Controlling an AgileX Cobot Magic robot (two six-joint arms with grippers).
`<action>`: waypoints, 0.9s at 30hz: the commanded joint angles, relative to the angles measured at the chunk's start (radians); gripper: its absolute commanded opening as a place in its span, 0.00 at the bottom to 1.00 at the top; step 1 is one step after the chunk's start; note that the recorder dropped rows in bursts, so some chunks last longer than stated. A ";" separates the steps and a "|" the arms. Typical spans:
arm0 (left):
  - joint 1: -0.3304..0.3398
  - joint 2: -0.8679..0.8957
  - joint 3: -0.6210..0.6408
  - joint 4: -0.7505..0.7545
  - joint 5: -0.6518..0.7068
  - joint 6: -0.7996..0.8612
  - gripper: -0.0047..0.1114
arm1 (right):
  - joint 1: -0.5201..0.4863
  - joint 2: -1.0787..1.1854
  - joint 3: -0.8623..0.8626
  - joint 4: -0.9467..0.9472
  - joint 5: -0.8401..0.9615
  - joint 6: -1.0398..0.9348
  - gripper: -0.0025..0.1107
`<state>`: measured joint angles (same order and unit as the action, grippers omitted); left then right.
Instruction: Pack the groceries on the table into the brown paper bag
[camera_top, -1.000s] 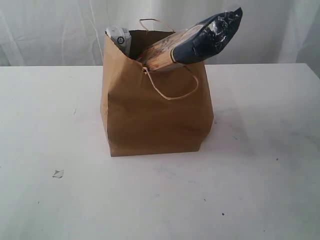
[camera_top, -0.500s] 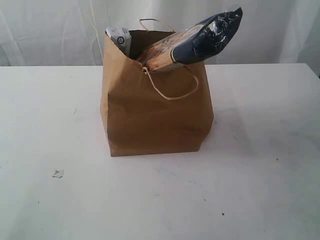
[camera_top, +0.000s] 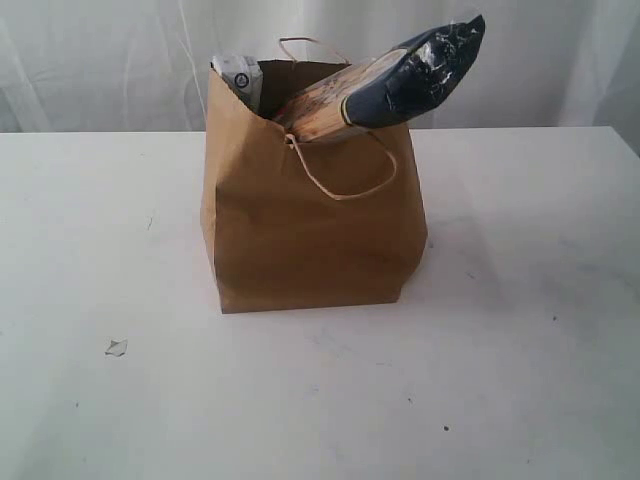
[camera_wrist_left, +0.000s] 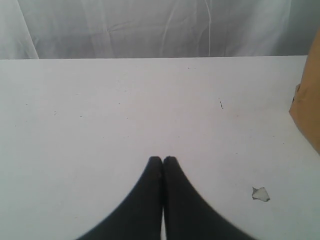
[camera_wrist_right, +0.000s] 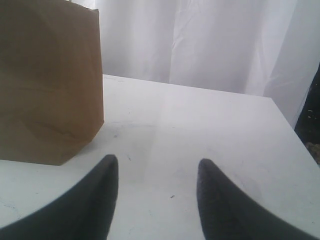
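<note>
Backdrop: white curtain (camera_top: 100, 60) is hung in soft folds along the far edge, at 12 o'clock.
Surface: a white surface (camera_top: 520, 350), marked with small specks and scuffs, is seen in all three views.
Left tool: the left tool (camera_wrist_left: 163, 159) is seen closed tight, its two black tips pressed together with nothing caught between them. It is held high over bare surface, apart from the bag.
Paper scrap: a small paper scrap (camera_top: 116, 347) is seen lying flat at about 8 o'clock from the bag, well apart from it. In the left wrist view it is found near the closed tips.
Bag: the brown paper bag (camera_top: 310, 240) is stood upright near the middle of the exterior view, a little toward 12 o'clock, with its mouth open.
Pale item: a pale item (camera_top: 238, 72) with a dark round mark is seen above the rim at the bag's 11 o'clock corner. What it is cannot be told.
Packet: the long navy-tan packet (camera_top: 400, 80) is lodged tilted in the bag's mouth. Its tan end is sunk inside and its navy end is thrust out over the rim toward 2 o'clock.
Handles: the front handle (camera_top: 345, 190) is drooped down the front wall toward 6 o'clock. The rear handle (camera_top: 305, 42) is raised above the back rim.
Right tool: the right tool (camera_wrist_right: 156, 160) is held partly spread, with bare surface seen through the gap and nothing gripped. A creased wall of the bag is seen near it, and no contact is seen.
</note>
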<state>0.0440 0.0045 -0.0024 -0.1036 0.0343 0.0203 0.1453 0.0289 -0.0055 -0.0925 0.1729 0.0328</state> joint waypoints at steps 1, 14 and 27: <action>0.004 -0.005 0.002 0.001 0.004 -0.010 0.04 | -0.006 -0.006 0.005 -0.008 -0.002 -0.004 0.43; 0.004 -0.005 0.002 0.001 0.004 -0.008 0.04 | -0.006 -0.006 0.005 -0.008 -0.002 -0.004 0.43; 0.004 -0.005 0.002 0.016 0.004 0.002 0.04 | -0.006 -0.006 0.005 -0.008 -0.002 -0.004 0.43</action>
<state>0.0440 0.0045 -0.0024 -0.0864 0.0383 0.0184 0.1453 0.0289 -0.0055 -0.0925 0.1729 0.0328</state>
